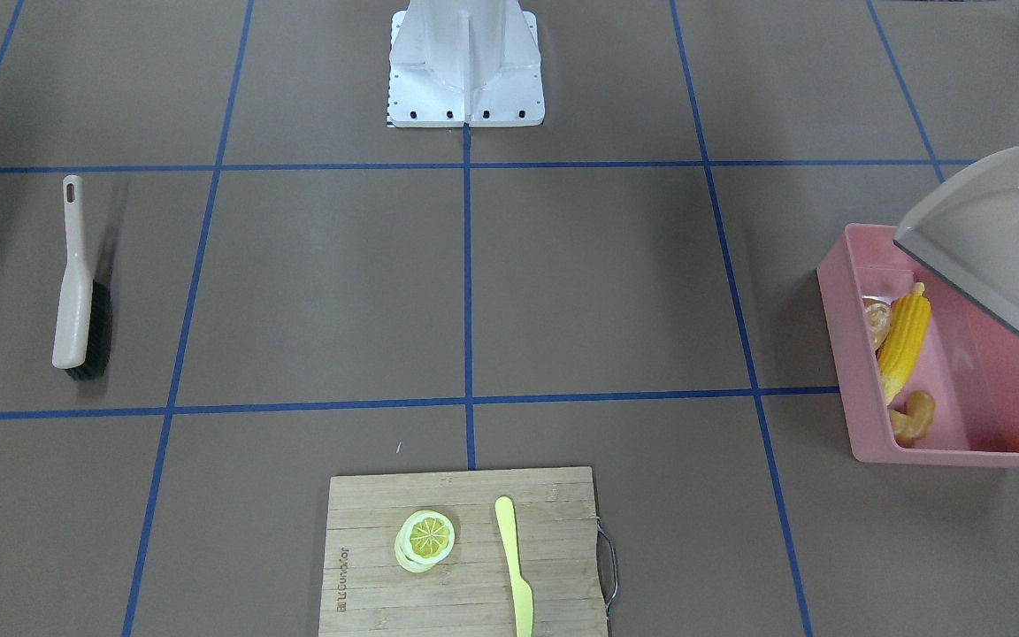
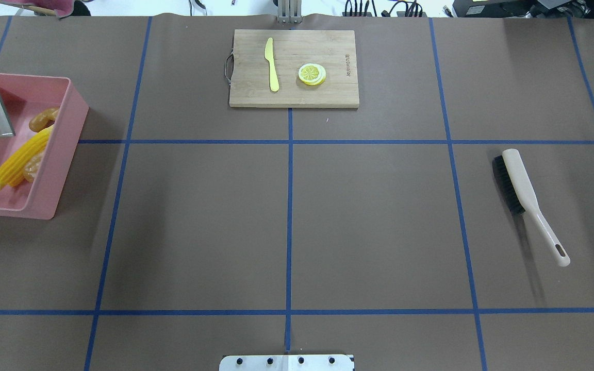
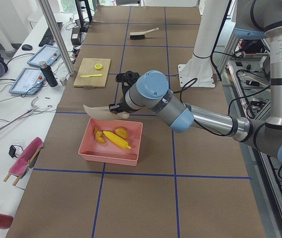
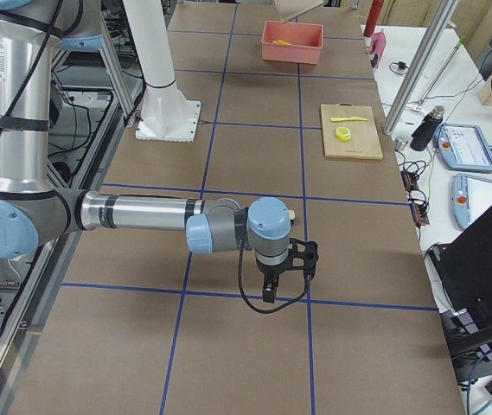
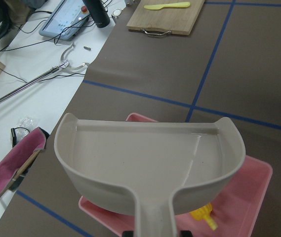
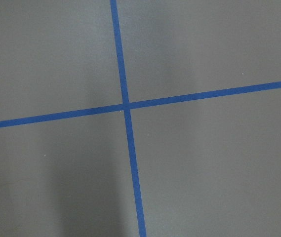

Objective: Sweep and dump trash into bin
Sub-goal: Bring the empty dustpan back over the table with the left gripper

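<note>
Bright, even, diffuse overhead lighting, soft-edged shadows on the matte brown worktop [image 2: 379, 216], blurred shadow beside the brush [image 2: 523, 188], mild sheen on the bin [image 2: 62, 154] walls and dustpan [image 5: 145, 158] floor, focus sharp throughout, slight grain in right wrist view

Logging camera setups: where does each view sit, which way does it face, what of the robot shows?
Front-facing: across the table, facing the robot; its base shows.
Overhead: behind the robot, looking forward and down; base edge.
Exterior left: left end; left arm holds dustpan over bin.
Exterior right: right end; right arm near.
Left wrist: down onto dustpan and bin.
Right wrist: down at tape cross; no body.
Front-facing and overhead share the cutting board.
</note>
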Robot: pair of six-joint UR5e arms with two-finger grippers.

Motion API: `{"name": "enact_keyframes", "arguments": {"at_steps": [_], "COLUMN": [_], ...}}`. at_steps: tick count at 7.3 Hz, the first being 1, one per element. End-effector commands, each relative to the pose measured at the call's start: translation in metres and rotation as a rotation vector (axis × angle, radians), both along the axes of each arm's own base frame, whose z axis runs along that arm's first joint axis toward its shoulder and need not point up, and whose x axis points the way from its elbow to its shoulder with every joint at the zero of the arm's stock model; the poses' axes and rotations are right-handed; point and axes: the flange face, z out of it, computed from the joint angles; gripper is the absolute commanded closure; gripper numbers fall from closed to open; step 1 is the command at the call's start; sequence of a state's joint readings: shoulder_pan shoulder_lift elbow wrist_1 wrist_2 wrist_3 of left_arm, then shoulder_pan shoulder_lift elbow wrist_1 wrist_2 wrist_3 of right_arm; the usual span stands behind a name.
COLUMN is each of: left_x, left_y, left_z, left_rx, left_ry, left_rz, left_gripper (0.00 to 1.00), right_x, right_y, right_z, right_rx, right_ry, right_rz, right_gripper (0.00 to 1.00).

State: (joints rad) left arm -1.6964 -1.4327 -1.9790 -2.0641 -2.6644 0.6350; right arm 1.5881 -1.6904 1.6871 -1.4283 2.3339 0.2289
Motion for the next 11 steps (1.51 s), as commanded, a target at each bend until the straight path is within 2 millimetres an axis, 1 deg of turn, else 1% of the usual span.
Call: {"name": "enact_keyframes", "arguments": {"at_steps": [1, 2, 3, 4, 5, 7, 8, 9, 10, 11], "left_x": [0.042, 0.07, 0.102, 0.142, 0.182, 0.263, 0.313, 0.352, 0.382, 0.416], "left_y": [-0.012, -0.022, -0.025, -0.023, -0.019, 0.0, 0.004, 0.002, 0.0, 0.016], "left_z": [-0.034, -0.048, -0.062, -0.073, -0.08, -0.08, -0.087, -0.092, -0.109, -0.112], "left_rx": [-0.016, -0.005, 0.001, 0.016, 0.041, 0.064, 0.074, 0.081, 0.116, 0.121], "left_ry": [0.027, 0.038, 0.069, 0.105, 0.123, 0.133, 0.144, 0.15, 0.154, 0.156], "left_rz": [0.005, 0.015, 0.01, 0.03, 0.065, 0.231, 0.328, 0.389, 0.386, 0.445], "left_gripper": [1.0, 1.0, 1.0, 1.0, 1.0, 1.0, 1.0, 1.0, 1.0, 1.0], "right_x": [-0.007, -0.001, 0.004, 0.005, 0.006, 0.012, 0.012, 0.013, 0.014, 0.015], "right_y": [0.004, 0.004, 0.005, 0.002, 0.006, 0.01, 0.01, 0.01, 0.014, 0.016], "right_z": [0.007, 0.0, -0.015, -0.017, -0.013, -0.009, -0.01, -0.009, -0.006, -0.005], "right_rx": [-0.048, -0.059, -0.043, -0.042, -0.054, -0.035, -0.022, -0.019, -0.025, -0.027], "right_ry": [0.027, 0.064, 0.109, 0.129, 0.11, 0.106, 0.107, 0.109, 0.108, 0.11], "right_rz": [-0.04, -0.043, -0.063, -0.071, -0.067, -0.084, -0.095, -0.095, -0.092, -0.091], "right_gripper": [0.0, 0.0, 0.0, 0.0, 0.0, 0.0, 0.0, 0.0, 0.0, 0.0]}}
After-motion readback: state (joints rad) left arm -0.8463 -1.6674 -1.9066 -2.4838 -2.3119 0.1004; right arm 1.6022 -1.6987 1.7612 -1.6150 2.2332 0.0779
